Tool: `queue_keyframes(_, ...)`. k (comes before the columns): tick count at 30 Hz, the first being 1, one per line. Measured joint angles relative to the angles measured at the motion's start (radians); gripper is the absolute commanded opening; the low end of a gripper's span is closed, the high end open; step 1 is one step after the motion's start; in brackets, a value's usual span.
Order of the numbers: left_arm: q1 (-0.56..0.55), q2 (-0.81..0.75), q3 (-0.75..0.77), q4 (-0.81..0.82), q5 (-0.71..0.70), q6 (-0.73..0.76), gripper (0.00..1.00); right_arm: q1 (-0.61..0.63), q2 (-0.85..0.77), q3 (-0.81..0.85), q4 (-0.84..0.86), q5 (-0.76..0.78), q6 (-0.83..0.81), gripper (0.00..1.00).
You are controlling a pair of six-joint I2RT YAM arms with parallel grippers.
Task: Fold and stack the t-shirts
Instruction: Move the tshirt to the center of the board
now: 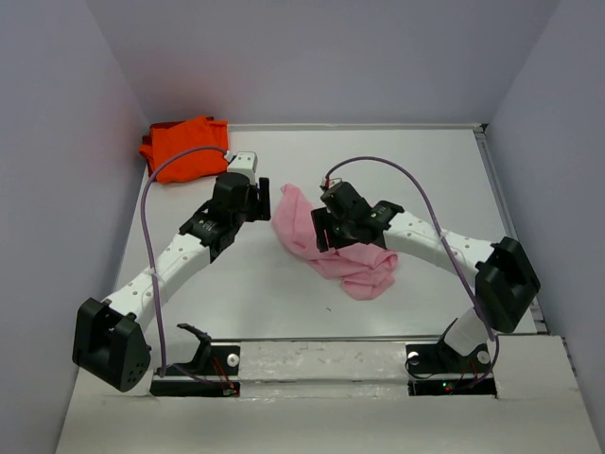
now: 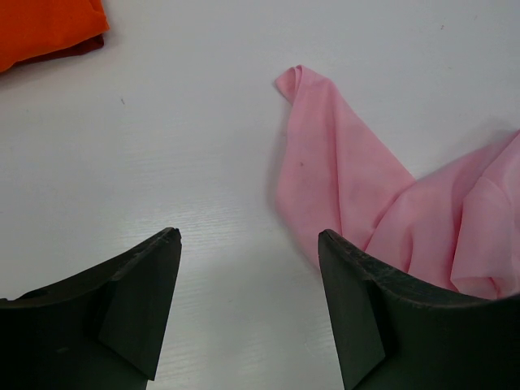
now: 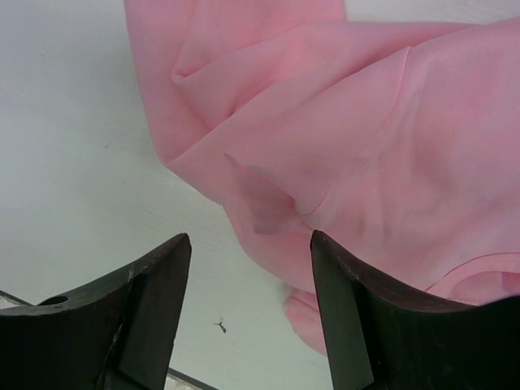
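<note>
The light pink t-shirt [image 1: 326,248] lies crumpled in the middle of the white table [image 1: 416,170]. The bright orange t-shirt [image 1: 186,148] lies bunched at the back left. My left gripper [image 1: 253,189] is open and empty over bare table between the two shirts. In the left wrist view it [image 2: 248,236] has the pink shirt [image 2: 349,187] by its right finger and the orange shirt [image 2: 41,28] at the top left. My right gripper [image 1: 331,224] is open and empty just above the pink shirt. In the right wrist view it [image 3: 248,237] is at the edge of the pink folds [image 3: 341,122].
Grey walls close in the table on the left, back and right. A metal rail [image 1: 493,184] runs along the table's right edge. The arm bases [image 1: 194,369] stand on a strip at the near edge. A small dark speck [image 3: 219,327] lies on the table.
</note>
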Motion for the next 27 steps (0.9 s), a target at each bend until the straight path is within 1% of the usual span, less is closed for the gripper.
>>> queue_keyframes(3,0.000,0.000,0.000,0.000,0.000,0.000,0.78,0.002,-0.027,-0.001,-0.002,-0.002,0.002,0.66)
queue_keyframes(5,0.000,0.000,0.000,0.000,0.000,0.000,0.78,0.006,-0.031,-0.005,0.000,-0.003,0.006,0.63)
queue_keyframes(12,0.000,0.000,0.000,0.000,-0.001,0.000,0.78,0.040,-0.030,-0.072,0.006,-0.026,0.030,0.63)
queue_keyframes(18,0.000,0.000,0.000,0.000,-0.002,0.000,0.78,0.057,-0.028,-0.084,0.015,-0.032,0.038,0.63)
queue_keyframes(27,0.000,0.000,0.000,0.000,-0.003,0.000,0.78,0.058,0.025,-0.085,0.043,-0.032,0.040,0.63)
